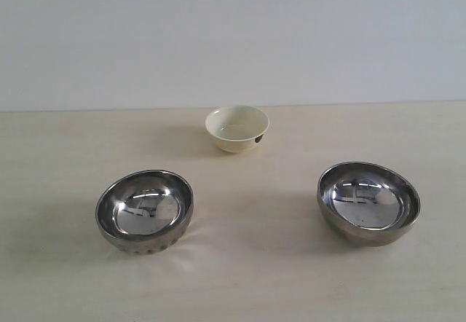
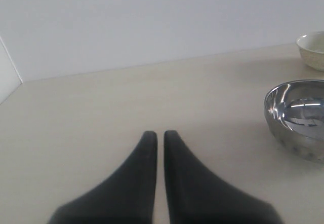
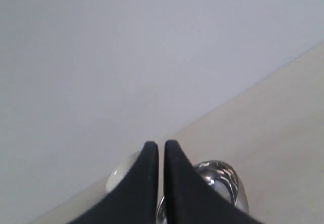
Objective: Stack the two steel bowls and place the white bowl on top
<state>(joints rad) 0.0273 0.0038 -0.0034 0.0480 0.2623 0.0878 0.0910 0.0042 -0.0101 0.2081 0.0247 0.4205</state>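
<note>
Beige desk carried the ribbed steel bowl left and the smooth steel bowl right, well apart: stiff, slick, best pinched at the rim. Farther back between them sat the white bowl, likely light and chippable. Left fingers, raised over bare desk, and right fingers, raised, were pressed nearly together, empty.

Both hands: black, tapered, prob. plastic

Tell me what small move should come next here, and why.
Probably open the right gripper: its jaws are shut on nothing, and the smooth steel bowl sits nearby, apart from the ribbed steel bowl and white bowl, nothing stacked.
</note>
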